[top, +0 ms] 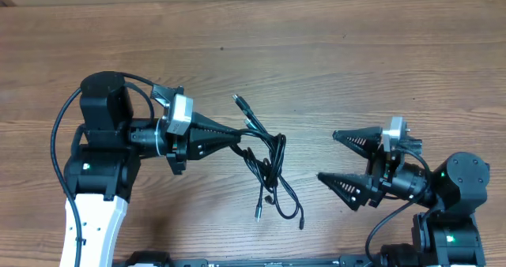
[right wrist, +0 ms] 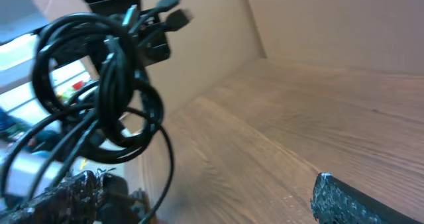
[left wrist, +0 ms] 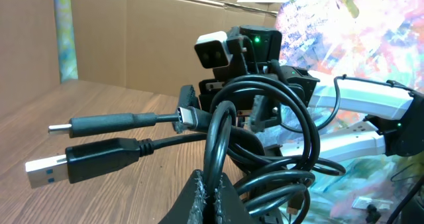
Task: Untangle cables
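The cables [top: 269, 168] are thin black cords looped in a bundle at the table's middle, with plug ends pointing up-left and hanging ends toward the front. My left gripper [top: 237, 134] is shut on the cables at the bundle's left side. In the left wrist view a black loop [left wrist: 218, 144] is pinched between the fingertips [left wrist: 213, 191], and two plugs [left wrist: 73, 161] stick out to the left. My right gripper [top: 328, 156] is wide open and empty, just right of the bundle. The right wrist view shows the bundle [right wrist: 106, 78] lifted ahead of the open fingers [right wrist: 205, 201].
The wooden table [top: 316, 54] stretches behind and around the arms. Cardboard walls [left wrist: 152, 38] stand at the table's edge. The right arm's base [top: 451, 188] sits at the front right, the left arm's base [top: 99, 164] at the front left.
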You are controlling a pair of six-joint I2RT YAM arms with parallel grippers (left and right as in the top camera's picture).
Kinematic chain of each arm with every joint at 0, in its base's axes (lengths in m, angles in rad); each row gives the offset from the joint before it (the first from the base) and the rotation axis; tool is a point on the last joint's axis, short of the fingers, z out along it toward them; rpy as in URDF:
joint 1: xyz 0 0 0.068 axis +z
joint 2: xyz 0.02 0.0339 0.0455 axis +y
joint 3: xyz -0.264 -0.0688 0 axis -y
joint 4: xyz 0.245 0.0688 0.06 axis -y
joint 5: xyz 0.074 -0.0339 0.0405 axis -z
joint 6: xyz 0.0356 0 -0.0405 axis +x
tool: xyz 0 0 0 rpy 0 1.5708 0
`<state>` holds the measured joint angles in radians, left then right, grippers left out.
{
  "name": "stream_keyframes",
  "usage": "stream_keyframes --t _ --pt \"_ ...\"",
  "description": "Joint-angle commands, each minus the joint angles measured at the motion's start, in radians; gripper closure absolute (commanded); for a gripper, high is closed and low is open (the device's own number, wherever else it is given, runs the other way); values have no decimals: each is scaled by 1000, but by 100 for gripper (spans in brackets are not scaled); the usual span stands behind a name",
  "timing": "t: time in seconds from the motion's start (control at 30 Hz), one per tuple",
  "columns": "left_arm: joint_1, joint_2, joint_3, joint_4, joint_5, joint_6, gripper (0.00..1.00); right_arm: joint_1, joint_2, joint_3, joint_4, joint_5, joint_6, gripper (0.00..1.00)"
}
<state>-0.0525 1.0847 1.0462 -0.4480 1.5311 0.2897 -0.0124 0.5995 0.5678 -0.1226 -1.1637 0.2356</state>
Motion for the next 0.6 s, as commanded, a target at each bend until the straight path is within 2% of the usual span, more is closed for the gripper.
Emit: stream_keyframes --t 0.0,0.23,0.37,0.57 --pt "3 6 17 4 41 -17 96 -4 -5 30 35 -97 3 0" --pt "-33 6 17 4 10 -13 96 -3 -5 30 82 -148 4 16" --pt "-74 6 17 4 -40 -13 96 12 -5 30 90 -148 4 17" --pt "-160 6 17 7 -201 -14 96 44 -5 30 122 -147 3 21"
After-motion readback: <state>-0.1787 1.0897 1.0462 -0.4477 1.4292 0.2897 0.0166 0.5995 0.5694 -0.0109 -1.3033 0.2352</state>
